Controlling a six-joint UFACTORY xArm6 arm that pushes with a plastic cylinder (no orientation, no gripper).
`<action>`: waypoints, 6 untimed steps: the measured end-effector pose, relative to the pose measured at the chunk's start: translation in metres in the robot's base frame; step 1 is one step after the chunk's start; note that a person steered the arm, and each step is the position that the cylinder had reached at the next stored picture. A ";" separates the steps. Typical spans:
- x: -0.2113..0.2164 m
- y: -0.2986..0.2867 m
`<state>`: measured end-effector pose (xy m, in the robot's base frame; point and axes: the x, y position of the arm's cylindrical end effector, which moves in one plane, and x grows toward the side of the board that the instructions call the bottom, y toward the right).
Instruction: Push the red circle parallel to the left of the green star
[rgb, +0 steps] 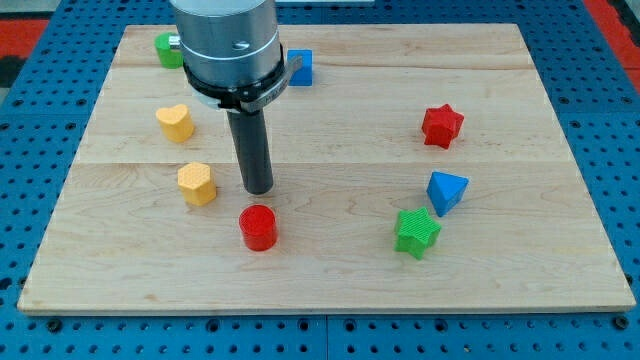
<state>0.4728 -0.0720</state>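
The red circle (258, 227) lies on the wooden board (330, 280), left of centre near the view's bottom. The green star (417, 232) lies to its right at about the same height, with a wide gap between them. My tip (259, 190) is on the board just above the red circle, close to it; I cannot tell if they touch.
A yellow hexagon-like block (197, 183) sits left of my tip and a yellow heart (175, 122) above it. A blue triangle (446, 191) sits just above the green star, a red star (441, 126) higher. A green block (167, 49) and a blue block (300, 67) lie at the top, partly hidden by the arm.
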 end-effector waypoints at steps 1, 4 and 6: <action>-0.006 -0.001; -0.105 0.141; -0.002 0.170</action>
